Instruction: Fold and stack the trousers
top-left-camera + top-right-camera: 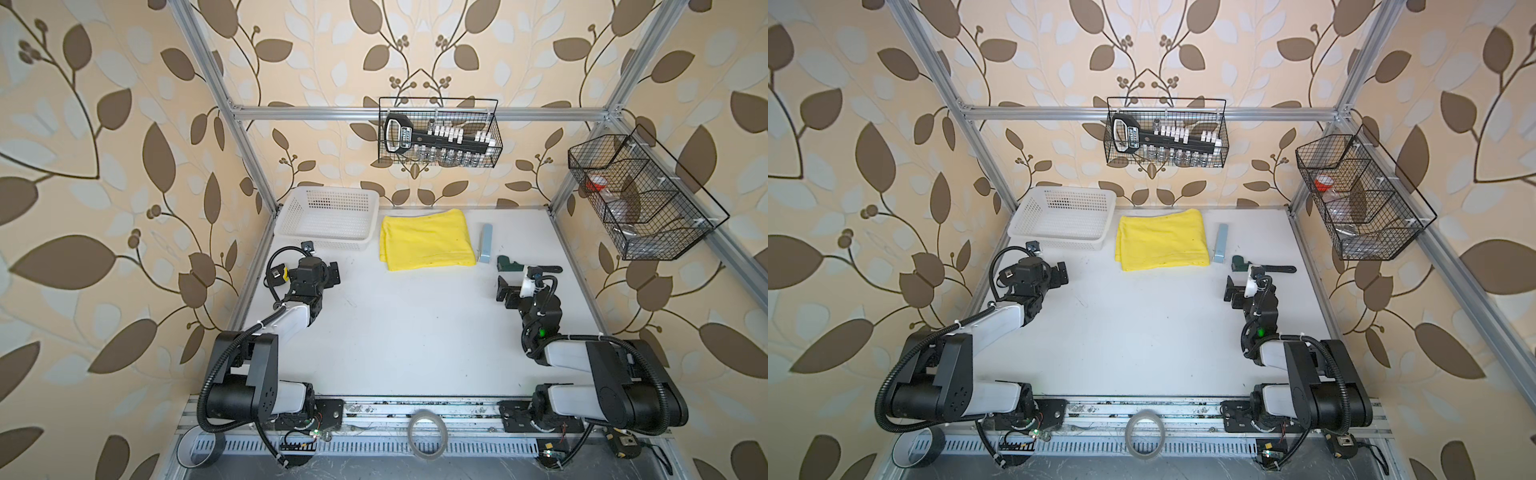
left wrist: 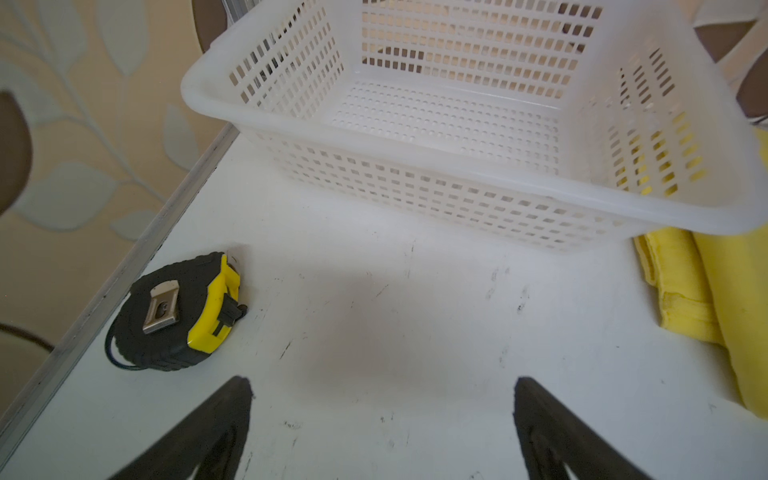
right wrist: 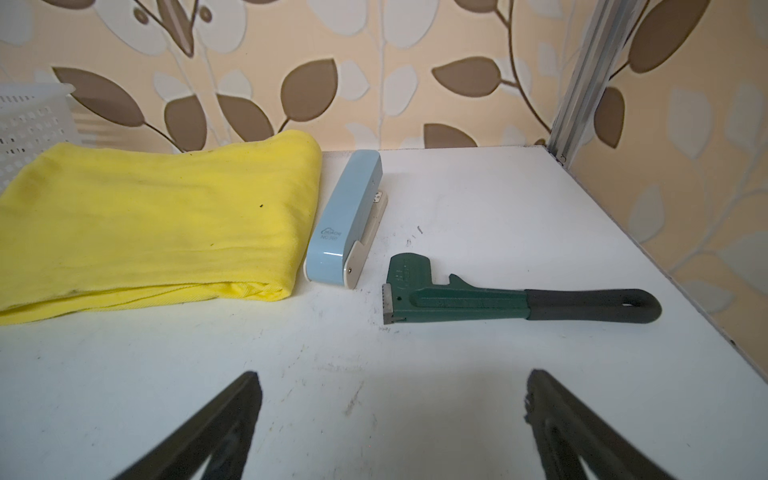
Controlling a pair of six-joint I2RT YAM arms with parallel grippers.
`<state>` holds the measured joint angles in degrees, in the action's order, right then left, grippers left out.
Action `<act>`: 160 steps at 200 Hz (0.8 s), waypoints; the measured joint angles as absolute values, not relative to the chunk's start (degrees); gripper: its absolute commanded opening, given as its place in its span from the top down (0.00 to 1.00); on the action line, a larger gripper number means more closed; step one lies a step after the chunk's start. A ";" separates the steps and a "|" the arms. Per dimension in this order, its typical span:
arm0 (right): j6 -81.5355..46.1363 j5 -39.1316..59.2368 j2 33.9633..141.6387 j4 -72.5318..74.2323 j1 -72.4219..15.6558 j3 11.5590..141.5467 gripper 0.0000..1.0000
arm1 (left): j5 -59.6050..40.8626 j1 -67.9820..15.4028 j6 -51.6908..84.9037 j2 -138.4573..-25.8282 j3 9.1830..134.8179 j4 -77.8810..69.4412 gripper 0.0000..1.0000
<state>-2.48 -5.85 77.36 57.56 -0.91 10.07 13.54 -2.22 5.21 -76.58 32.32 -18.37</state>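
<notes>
Left wrist view: the left gripper [image 2: 382, 386] is hovering over bare table [image 2: 395, 316], jaws spread wide and gripping nothing. The white basket [image 2: 457, 178] is sitting ahead, empty. A tape measure [image 2: 178, 307] is lying by the table's metal edge. A strip of the trousers [image 2: 715, 299] is showing just beside the basket, w/ hems layered one on another.

Right wrist view: the right gripper [image 3: 392, 382] is likewise hanging w/ jaws apart, empty. The trousers [image 3: 153, 224] are lying folded in flat layers, open edges facing the camera. A blue stapler [image 3: 347, 220] is sitting just beside their side fold; touching or not, can't tell. A green wrench [image 3: 498, 301] is lying near the stapler, apart from it.

In both top views the trousers [image 1: 427, 240] [image 1: 1163, 240] are resting as a neat rectangle at the table's back, btwn basket and stapler. Both arms are sitting well apart from the cloth, each toward its own side. Folding looks done, prob. Basket and stapler sides are leaving tight margins. The front edge and the table's middle are offering the most open room for any approach.
</notes>
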 measured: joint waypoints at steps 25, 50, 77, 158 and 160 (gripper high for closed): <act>-2.28 -6.50 77.34 58.17 -1.61 10.07 0.00 | 12.93 -2.13 6.35 -76.20 32.10 -17.58 0.01; -2.26 -6.94 77.34 58.35 -1.61 10.07 0.00 | 12.27 -2.13 7.64 -75.29 30.76 -17.43 0.01; -2.26 -7.09 77.34 58.46 -1.61 10.07 0.00 | 12.12 -1.76 7.84 -76.49 29.50 -17.91 0.01; -2.26 -7.09 77.36 58.52 -1.61 10.07 0.00 | 12.51 -1.06 4.38 -81.10 24.84 -29.76 0.01; -2.26 -7.09 77.36 58.52 -1.61 10.07 0.00 | 12.53 -1.06 4.36 -81.23 24.84 -29.82 0.01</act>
<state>-2.26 -7.09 77.36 58.52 -1.61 10.07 12.53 -1.06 4.36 -81.23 24.84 -29.82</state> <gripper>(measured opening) 0.998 0.990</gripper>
